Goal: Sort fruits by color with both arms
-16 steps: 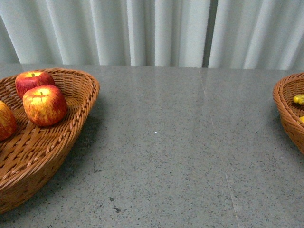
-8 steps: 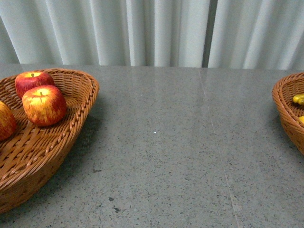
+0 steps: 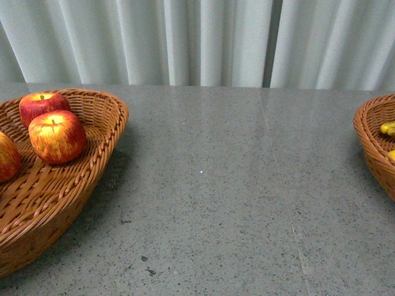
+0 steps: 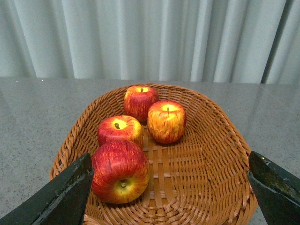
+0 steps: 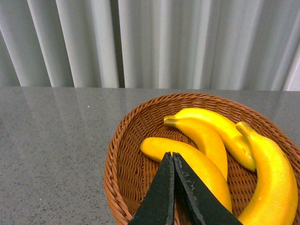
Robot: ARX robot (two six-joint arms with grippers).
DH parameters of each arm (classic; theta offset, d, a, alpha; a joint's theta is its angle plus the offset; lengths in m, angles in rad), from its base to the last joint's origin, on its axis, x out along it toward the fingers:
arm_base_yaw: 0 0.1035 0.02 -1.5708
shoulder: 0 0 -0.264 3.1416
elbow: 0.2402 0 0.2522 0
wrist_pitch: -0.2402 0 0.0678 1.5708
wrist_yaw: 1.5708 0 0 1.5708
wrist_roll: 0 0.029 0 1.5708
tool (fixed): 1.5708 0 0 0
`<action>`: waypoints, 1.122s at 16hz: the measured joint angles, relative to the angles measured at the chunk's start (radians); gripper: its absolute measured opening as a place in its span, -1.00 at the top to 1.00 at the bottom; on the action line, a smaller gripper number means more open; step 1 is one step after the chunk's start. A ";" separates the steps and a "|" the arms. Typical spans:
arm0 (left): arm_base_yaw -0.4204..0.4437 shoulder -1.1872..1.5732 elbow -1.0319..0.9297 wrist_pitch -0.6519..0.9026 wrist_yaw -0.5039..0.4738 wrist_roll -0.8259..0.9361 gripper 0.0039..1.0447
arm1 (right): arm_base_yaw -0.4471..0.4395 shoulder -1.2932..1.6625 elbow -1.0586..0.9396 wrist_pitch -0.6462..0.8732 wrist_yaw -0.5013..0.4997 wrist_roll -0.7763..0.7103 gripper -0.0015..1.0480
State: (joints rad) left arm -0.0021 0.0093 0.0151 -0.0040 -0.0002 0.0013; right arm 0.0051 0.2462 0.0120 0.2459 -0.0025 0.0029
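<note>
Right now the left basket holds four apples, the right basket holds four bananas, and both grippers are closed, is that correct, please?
Not quite: the left gripper is open, fingers spread wide in the left wrist view. The right gripper is closed, and four apples and four bananas are right.

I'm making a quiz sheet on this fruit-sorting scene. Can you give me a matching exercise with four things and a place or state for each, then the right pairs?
Column 1:
1. apples
2. bananas
3. left gripper
4. right gripper

Column 2:
A. jaws pressed together, empty
B. in the wicker basket on the robot's right
C. jaws spread wide, empty
D. in the wicker basket on the robot's left

Pairs: 1-D, 2-B, 3-C, 4-A
</note>
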 joint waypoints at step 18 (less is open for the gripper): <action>0.000 0.000 0.000 0.000 0.000 0.000 -0.88 | -0.001 -0.242 0.001 -0.250 0.002 0.000 -0.57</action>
State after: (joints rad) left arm -0.0021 0.0093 0.0151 -0.0036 -0.0006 0.0013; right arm 0.0044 0.0040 0.0128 -0.0044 -0.0002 0.0029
